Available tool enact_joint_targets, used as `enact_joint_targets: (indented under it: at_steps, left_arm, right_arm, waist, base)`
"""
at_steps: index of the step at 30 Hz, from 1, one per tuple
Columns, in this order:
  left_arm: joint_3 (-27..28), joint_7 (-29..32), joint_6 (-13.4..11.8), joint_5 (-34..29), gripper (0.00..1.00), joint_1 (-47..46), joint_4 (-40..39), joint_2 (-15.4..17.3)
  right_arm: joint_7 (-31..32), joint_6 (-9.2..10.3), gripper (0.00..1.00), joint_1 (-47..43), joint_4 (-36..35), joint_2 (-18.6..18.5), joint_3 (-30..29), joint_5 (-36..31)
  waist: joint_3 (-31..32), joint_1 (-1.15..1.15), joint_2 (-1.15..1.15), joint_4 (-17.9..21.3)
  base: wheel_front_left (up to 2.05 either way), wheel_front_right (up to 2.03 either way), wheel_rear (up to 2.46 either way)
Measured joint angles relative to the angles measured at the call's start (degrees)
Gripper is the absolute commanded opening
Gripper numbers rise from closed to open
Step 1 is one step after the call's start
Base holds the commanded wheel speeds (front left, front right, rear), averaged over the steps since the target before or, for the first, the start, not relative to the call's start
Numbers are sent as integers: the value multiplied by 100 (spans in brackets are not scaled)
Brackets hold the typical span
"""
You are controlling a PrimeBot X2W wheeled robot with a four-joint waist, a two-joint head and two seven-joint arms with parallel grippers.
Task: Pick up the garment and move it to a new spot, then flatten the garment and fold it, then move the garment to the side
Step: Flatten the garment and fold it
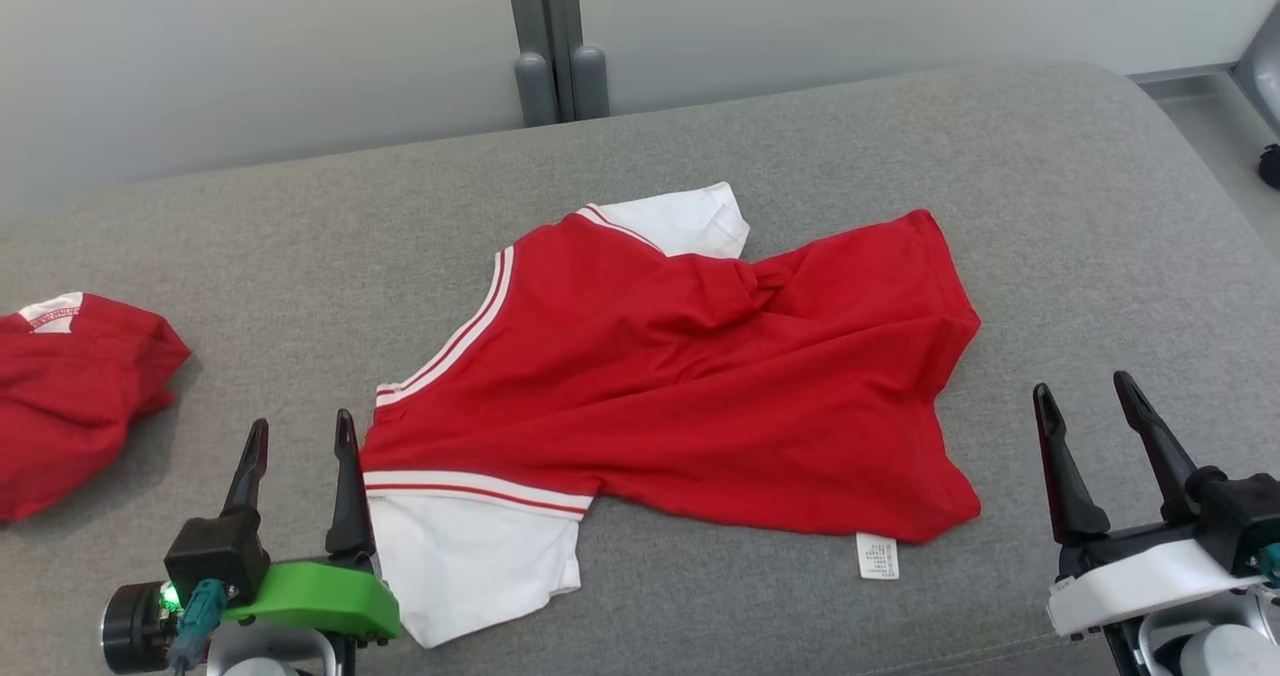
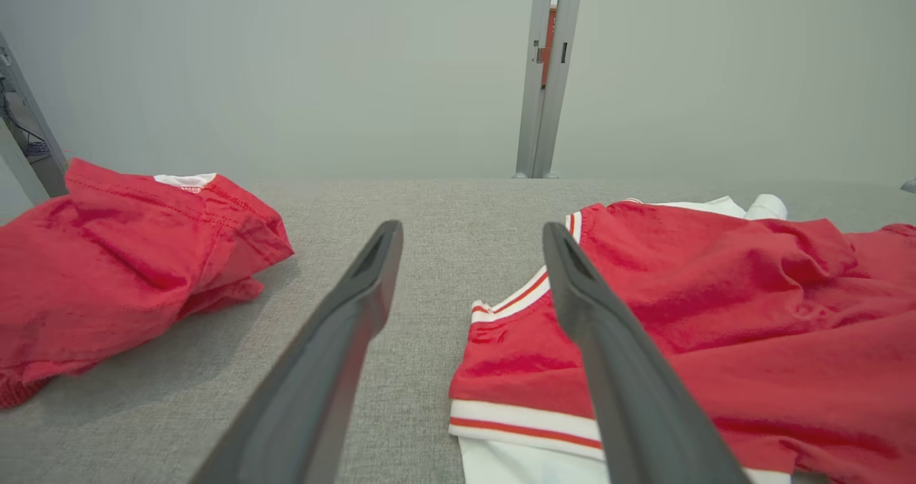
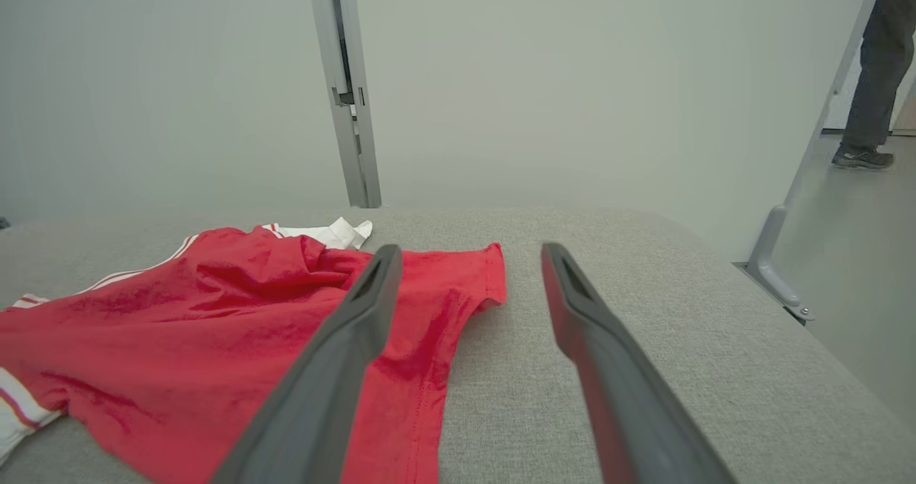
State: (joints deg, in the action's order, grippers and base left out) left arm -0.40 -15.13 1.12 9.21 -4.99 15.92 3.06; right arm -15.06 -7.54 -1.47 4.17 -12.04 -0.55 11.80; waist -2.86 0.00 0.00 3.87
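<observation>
Both claws are apart and empty. The left claw (image 1: 302, 421) is at the near left, just beside the shirt's near white sleeve (image 1: 470, 556); I can't tell if a finger brushes it. The right claw (image 1: 1082, 384) is at the near right, clear of the cloth.

The red shirt (image 1: 680, 396) lies mid tabletop (image 1: 900, 136), shoulders to the left and hem to the right. It's down but not flat: there's a bunched twist (image 1: 745, 286) at the far middle, the far sleeve (image 1: 690, 221) pokes out behind it, and the care label (image 1: 877, 556) sticks out at the near hem.

I read the current step as flattening. My plan:
- Left claw takes the near sleeve seam, right claw the near hem corner by the label.
- Pinch low and take the edge only. A deep bite risks lifting the whole shirt.
- Pull apart left-right, staying close to the surface, so the twist draws out instead of tightening.
- Then go for the far edge and pull that sleeve free.

A second red garment (image 1: 70, 396) sits at the far left. I'm keeping the left claw's swing away from it.
</observation>
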Motion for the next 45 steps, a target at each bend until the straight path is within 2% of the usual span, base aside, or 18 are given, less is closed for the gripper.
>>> enact_joint_targets:
  at_steps: [11, 20, 45]
  left_arm:
    - [26, 0, -33, -183, 100, 608, -704, -14]
    - [88, 0, 141, -275, 100, 912, -1068, -9]
    - [-25, 103, 392, -224, 100, 834, -474, 157]
  right_arm:
    - [0, 0, 100, -253, -120, 34, 81, -68]
    - [2, 0, 100, -460, -125, 102, 77, -40]
    - [348, 0, 100, -530, -215, 303, 167, -59]
  waist:
    - [350, 0, 0, -113]
    - [497, 0, 0, -211]
    - [562, 0, 0, -795]
  base:
    - [0, 0, 0]
    - [0, 0, 0]
    - [0, 0, 0]
